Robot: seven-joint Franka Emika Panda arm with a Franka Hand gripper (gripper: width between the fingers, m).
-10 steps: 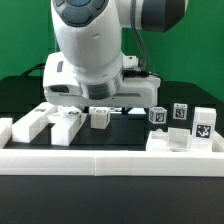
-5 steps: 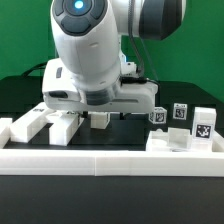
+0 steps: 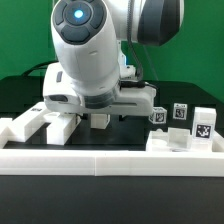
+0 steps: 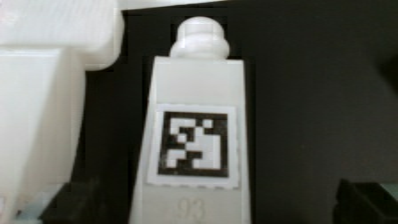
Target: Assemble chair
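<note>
Backdrop, tabletop and front rail

A plain green backdrop (image 3: 22, 35) fills the upper left and upper right of the exterior view. Below it a matte black table (image 3: 18, 92) spans the middle of the frame, its bare surface showing most clearly at the left. A long low white rail (image 3: 110, 158) runs straight across the lower part of the frame from edge to edge, lying along the table's near side. Under the rail, a black, featureless band takes up the bottom of the frame. In the wrist view the same black table appears as dark ground.

Robot lab, green backdrop (image 3: 20, 40), tagged parts (image 3: 201, 124)
</note>
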